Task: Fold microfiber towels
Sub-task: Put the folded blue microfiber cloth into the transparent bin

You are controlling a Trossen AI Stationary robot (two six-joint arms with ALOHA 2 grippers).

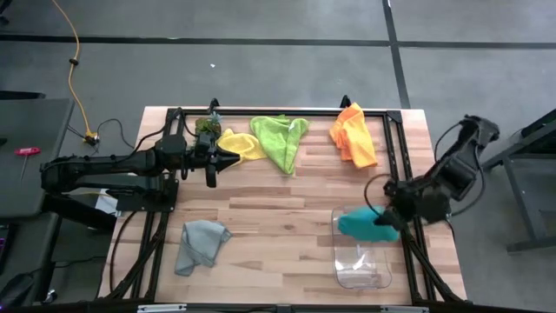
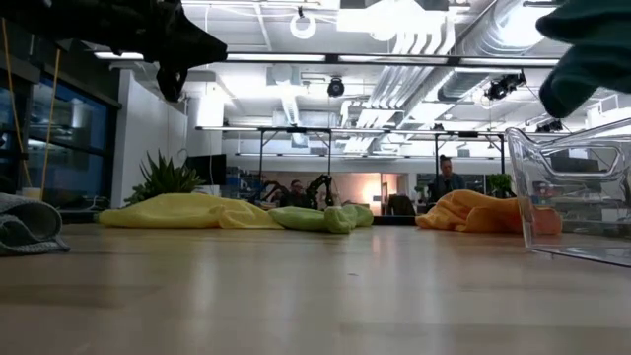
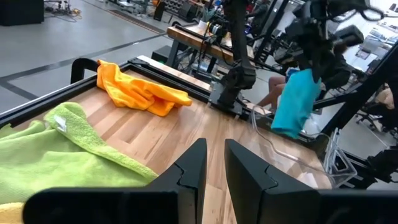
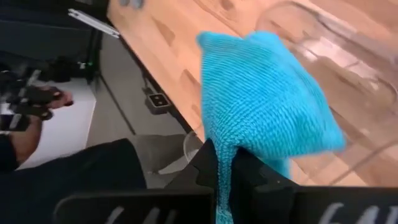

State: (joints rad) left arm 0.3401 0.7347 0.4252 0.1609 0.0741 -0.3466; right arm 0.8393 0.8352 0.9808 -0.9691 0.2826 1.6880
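The right gripper (image 4: 225, 163) is seen clamped on the teal towel (image 4: 267, 93), fingers pinched narrow on a lower fold of the cloth; in the high view the right gripper (image 1: 388, 215) is held above the near-right part of the table, over the rim of the clear plastic bin (image 1: 360, 269), with the teal towel (image 1: 365, 225) bunched and lifted off the wood. From the left wrist view the teal towel (image 3: 292, 102) is seen hanging, long axis near vertical, loose end pointing down toward the bin. The step in hand is judged to be carrying the teal towel, either out of the bin or into it; which one cannot be told. If it is to be folded, a flat spread on the bare wood beside the bin would be called for next, likely with a second grip. The left gripper (image 1: 213, 165) is parked at the far-left, just beside the yellow towel (image 1: 241, 144), fingers nearly closed with a thin gap and nothing held. The lime green towel (image 1: 280, 139) and orange towel (image 1: 354, 134) are left crumpled along the far edge, the grey towel (image 1: 199, 243) near-left; none looks folded, so the task is judged early.
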